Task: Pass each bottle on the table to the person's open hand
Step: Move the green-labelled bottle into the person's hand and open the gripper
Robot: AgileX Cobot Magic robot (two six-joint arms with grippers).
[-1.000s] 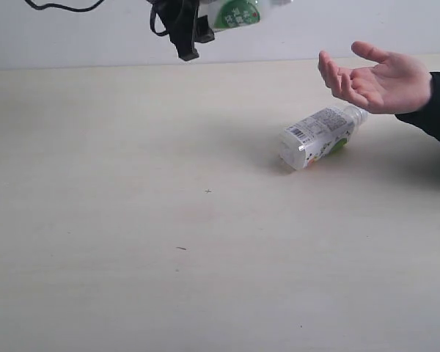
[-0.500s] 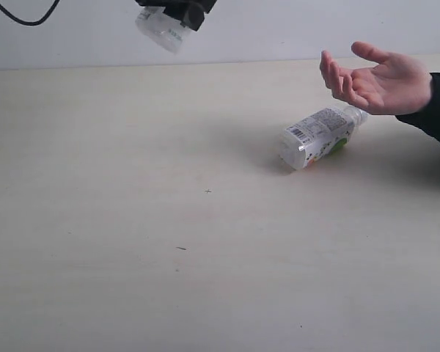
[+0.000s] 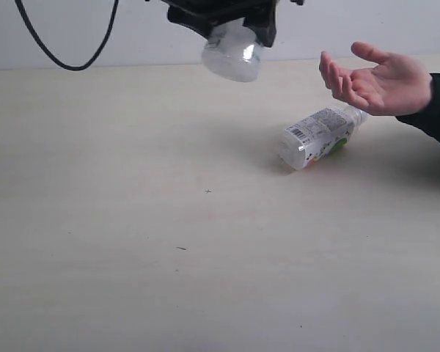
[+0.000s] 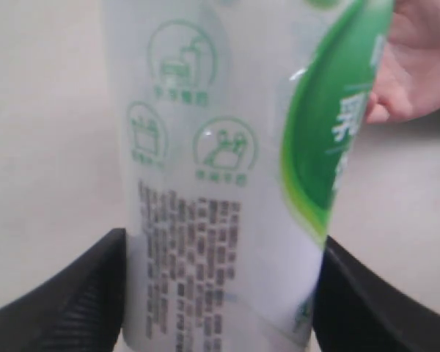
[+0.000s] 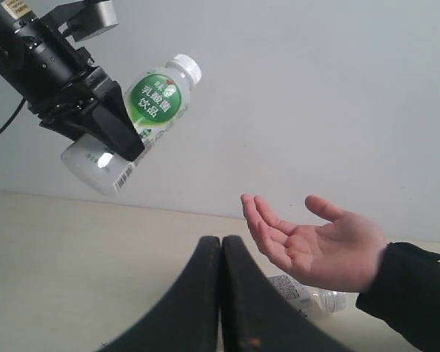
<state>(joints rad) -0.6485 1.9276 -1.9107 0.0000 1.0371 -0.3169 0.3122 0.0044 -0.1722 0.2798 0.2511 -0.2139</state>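
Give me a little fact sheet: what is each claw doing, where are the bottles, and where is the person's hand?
left gripper: clamped on a bottle, up in the air
held bottle: clear, white-and-green label, white cap, tilted
right gripper: shut, holding nothing
second bottle: lying on its side on the table, near the hand, not touching it
person's hand: open, palm up, empty, apart from the held bottle
bottles in view: two
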